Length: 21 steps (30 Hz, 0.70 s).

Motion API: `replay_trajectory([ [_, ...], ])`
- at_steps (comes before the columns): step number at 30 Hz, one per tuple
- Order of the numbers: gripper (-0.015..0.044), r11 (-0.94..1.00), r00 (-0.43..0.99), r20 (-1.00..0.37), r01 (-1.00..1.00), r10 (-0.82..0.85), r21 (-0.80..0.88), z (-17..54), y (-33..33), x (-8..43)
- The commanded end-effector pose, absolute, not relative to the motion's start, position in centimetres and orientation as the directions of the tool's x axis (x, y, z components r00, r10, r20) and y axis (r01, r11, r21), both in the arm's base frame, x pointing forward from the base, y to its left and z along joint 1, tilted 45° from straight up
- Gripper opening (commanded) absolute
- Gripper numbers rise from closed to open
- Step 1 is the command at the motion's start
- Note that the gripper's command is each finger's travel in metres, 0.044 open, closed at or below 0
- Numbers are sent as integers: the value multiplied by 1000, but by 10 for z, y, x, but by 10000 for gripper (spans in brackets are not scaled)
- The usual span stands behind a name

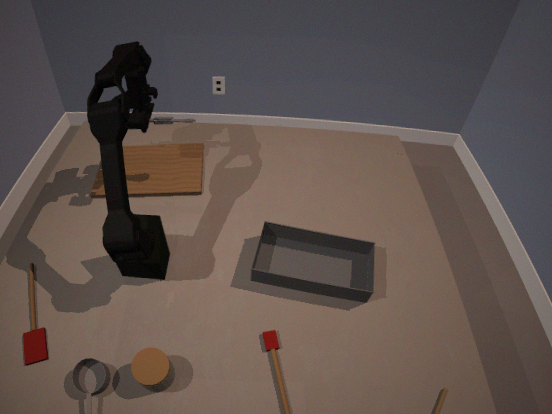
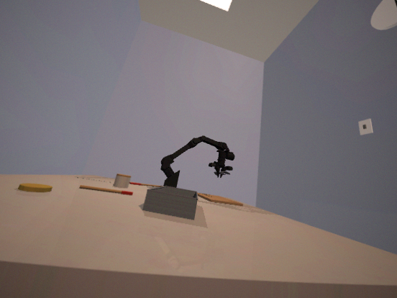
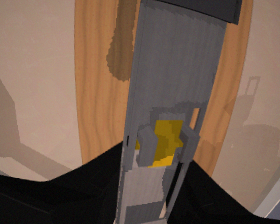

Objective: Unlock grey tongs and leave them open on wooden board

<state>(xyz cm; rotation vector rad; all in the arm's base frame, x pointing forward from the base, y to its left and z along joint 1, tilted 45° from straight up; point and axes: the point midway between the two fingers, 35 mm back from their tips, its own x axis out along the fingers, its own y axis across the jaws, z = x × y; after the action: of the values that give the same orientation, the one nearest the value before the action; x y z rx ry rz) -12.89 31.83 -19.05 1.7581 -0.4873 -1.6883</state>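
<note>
The grey tongs (image 1: 172, 120) (image 3: 175, 60) are held in the air, roughly level, with one end reaching right of the gripper in the top view. In the wrist view they run lengthwise between the fingers, with a yellow piece in a bracket. Their arms look close together; whether the lock is engaged cannot be told. My gripper (image 2: 221, 173) (image 3: 152, 145) is shut on the tongs; its fingers are dark and small in the top view. The wooden board (image 1: 170, 172) (image 2: 224, 199) (image 3: 100, 105) lies below, in the wrist view's background. The roasting tin (image 1: 310, 283) (image 2: 170, 203) holds nothing visible.
The tin stands right of the arm's base (image 1: 145, 247) in the top view. A red-headed tool (image 1: 35, 346) lies at the left, another (image 1: 271, 340) in front of the tin. A round pan-like thing (image 1: 76, 376) and a tan-topped cylinder (image 1: 150, 366) stand in front. Walls rise behind the board.
</note>
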Motion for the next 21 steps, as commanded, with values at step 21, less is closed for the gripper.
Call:
replay_trajectory([
  [21,-150,-688,-388,-596,160,-703,708,-189,311,-132],
])
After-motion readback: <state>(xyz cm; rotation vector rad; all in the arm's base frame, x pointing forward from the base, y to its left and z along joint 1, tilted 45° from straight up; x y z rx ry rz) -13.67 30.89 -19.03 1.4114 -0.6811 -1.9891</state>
